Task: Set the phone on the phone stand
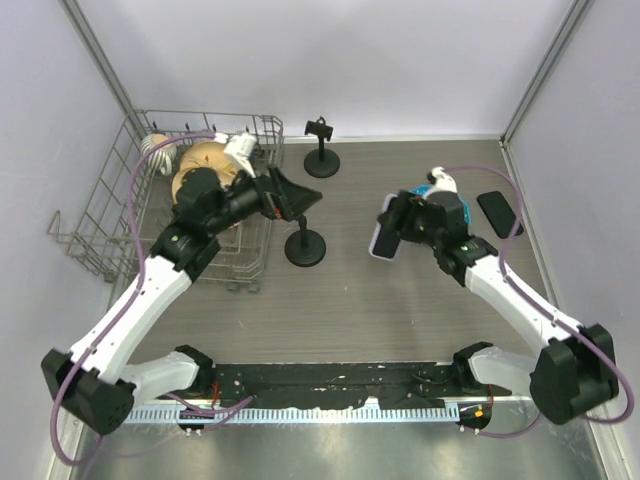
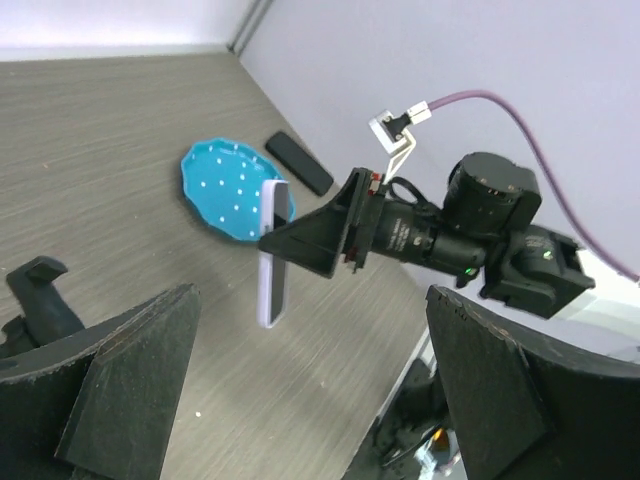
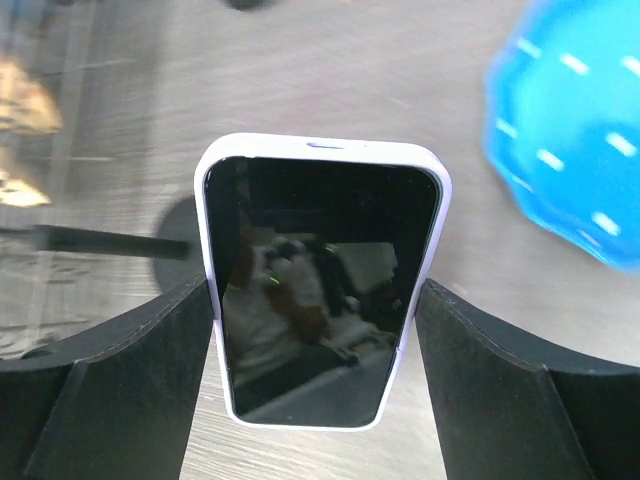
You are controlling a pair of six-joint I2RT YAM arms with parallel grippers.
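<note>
A phone in a lavender case (image 1: 383,240) is held upright above the table by my right gripper (image 1: 392,226), screen toward the wrist camera (image 3: 320,280). My right gripper (image 3: 315,385) is shut on the middle of its sides. A black phone stand (image 1: 305,242) with a round base stands on the table left of the phone. My left gripper (image 1: 296,197) hovers just behind that stand, open and empty. In the left wrist view my left gripper (image 2: 320,400) is wide open; the stand's clamp (image 2: 40,290) shows at the left, and the held phone (image 2: 273,255) is ahead.
A second black stand (image 1: 320,150) is at the back centre. A wire dish rack (image 1: 120,215) with a tan item stands at the left. A blue plate (image 2: 225,190) and a dark phone (image 1: 498,212) lie on the right side, behind my right arm.
</note>
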